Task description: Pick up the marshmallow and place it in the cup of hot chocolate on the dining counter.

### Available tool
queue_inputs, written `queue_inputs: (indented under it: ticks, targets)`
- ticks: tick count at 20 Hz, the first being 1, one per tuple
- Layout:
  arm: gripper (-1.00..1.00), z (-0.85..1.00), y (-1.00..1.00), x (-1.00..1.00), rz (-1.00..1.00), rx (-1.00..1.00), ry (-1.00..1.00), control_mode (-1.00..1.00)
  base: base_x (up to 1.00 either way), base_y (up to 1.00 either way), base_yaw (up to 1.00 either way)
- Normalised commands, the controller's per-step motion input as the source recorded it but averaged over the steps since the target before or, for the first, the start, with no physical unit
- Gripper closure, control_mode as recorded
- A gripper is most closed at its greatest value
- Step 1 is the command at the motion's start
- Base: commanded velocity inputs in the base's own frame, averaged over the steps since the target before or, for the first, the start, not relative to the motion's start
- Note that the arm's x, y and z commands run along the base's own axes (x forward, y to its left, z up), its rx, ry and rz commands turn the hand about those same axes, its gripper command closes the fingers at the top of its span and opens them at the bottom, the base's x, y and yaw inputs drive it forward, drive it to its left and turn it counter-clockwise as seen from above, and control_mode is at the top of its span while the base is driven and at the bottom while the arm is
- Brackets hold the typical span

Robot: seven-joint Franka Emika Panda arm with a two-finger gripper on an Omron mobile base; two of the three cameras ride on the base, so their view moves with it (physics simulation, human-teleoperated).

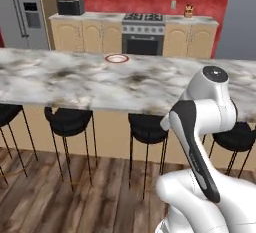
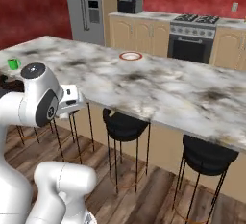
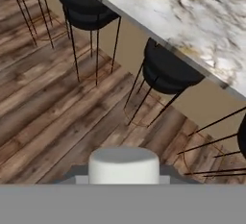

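cup of hot chocolate (image 2: 13,64) small, far | marshmallow large, near, in gripper | plate (image 2: 130,56)

A long dining counter (image 1: 75,84) runs across the room with stools (image 1: 68,121) tucked under its near edge. A plate (image 1: 117,58) sits on the counter toward its far side. A cup (image 2: 13,64) stands near the counter's left end. Behind the counter, a stove (image 1: 143,33) stands against the wall, with a microwave (image 1: 70,6) and fridge (image 1: 22,12) to its left.

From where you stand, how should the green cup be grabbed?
Probably across the round wall of the cup, fingers coming down from above. It is a small upright cylinder standing alone near the far left end of the counter, so opposite sides look free. Finer detail is too small to tell.
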Motion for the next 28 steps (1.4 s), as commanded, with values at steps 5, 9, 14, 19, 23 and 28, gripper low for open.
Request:
queue_inputs:
  ticks: [5,9,14,19,23,28]
  targets:
    - [1.00,0.00,0.00,0.00,0.00,0.00,0.00,1.00,0.85,1.00,-0.39]
    - [1.00,0.00,0.00,0.00,0.00,0.00,0.00,1.00,0.69,1.00,-0.33]
    - [1.00,0.00,0.00,0.00,0.00,0.00,0.00,1.00,0.42,1.00,-0.25]
    - [1.00,0.00,0.00,0.00,0.00,0.00,0.00,1.00,0.17,1.00,-0.19]
    - [1.00,0.00,0.00,0.00,0.00,0.00,0.00,1.00,0.04,1.00,-0.16]
    - [1.00,0.00,0.00,0.00,0.00,0.00,0.00,1.00,0.06,1.00,-0.16]
